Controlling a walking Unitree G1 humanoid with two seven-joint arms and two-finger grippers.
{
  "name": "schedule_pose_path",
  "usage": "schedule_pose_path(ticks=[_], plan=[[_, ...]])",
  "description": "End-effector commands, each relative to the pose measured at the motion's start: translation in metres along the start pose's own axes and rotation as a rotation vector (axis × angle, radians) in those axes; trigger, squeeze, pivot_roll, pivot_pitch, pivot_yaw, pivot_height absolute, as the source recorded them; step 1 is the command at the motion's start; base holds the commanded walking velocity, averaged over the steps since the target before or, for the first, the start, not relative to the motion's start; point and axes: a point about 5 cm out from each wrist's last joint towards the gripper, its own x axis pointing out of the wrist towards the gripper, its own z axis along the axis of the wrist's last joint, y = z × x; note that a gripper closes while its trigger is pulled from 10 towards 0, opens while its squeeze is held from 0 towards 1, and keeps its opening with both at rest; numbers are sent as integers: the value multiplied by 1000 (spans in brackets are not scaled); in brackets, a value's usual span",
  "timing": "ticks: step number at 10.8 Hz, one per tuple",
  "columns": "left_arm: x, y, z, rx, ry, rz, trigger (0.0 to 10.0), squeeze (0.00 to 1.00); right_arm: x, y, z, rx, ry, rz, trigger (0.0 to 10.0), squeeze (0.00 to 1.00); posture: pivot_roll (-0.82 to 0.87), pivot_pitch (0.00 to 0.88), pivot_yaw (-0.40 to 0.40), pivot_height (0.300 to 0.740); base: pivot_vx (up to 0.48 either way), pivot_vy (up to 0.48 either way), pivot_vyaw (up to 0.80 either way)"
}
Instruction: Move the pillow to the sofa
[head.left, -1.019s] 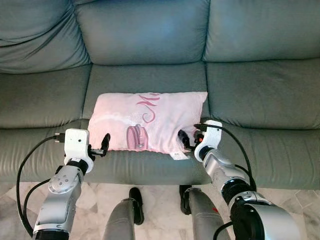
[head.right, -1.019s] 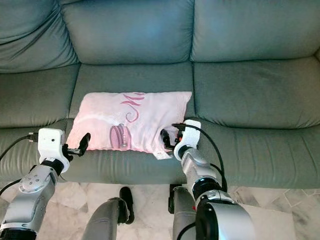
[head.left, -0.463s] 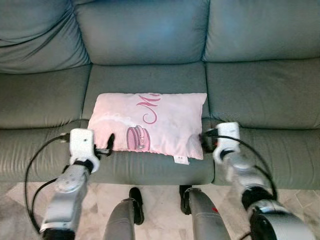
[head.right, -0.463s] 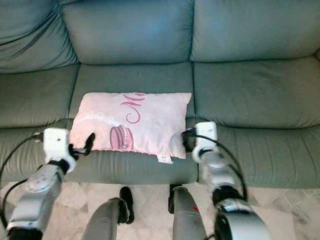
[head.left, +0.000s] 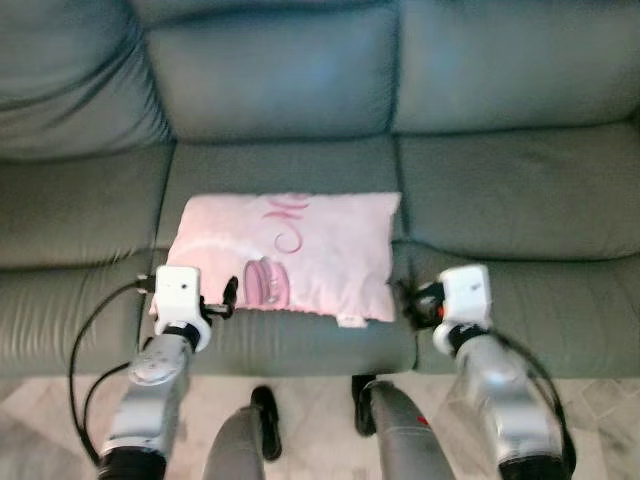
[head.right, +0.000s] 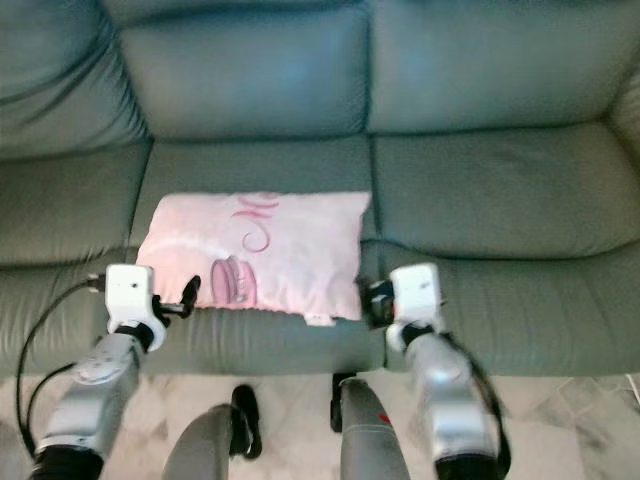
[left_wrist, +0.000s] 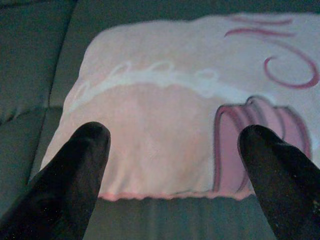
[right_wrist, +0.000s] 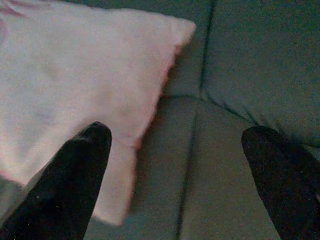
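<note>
So the pillow (head.left: 290, 252) is lying flat on the middle seat cushion of the sofa (head.left: 500, 190), its front edge close to the cushion's front lip. That's basically the job done as far as I can judge, so I'm in the let-go-and-back-off step.

Left of the pillow, my left gripper (head.left: 226, 299) sits right at its front left corner with the fingers (left_wrist: 75, 175) spread wide and nothing between them; from the wrist cam I'm just looking at the pink cover and the macaron print.

Right of the pillow, my right gripper (head.left: 412, 302) is just beside its front right corner, over the seam between cushions. Fingers (right_wrist: 70, 175) are wide apart here too, holding nothing.

Next move, I reckon: pull both arms straight back toward me without snagging the corners or the little tag (head.left: 346, 321) on the front edge.
</note>
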Motion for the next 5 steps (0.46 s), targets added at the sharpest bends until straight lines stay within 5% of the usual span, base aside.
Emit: schedule_pose_path(ticks=[1,3,5], plan=[[-10,9,-8,5,0,69,10000,0,-12,15,1,29,3,28,10000,0,-214,218,46,740,0,0,0],[-11,11,-8,-59,-24,123,10000,0,-13,20,20,-2,-49,41,10000,0,-210,144,32,740,0,0,0],[-6,4,-12,-31,-25,127,10000,0,3,5,50,15,-137,52,10000,0,-209,47,18,740,0,0,0]])
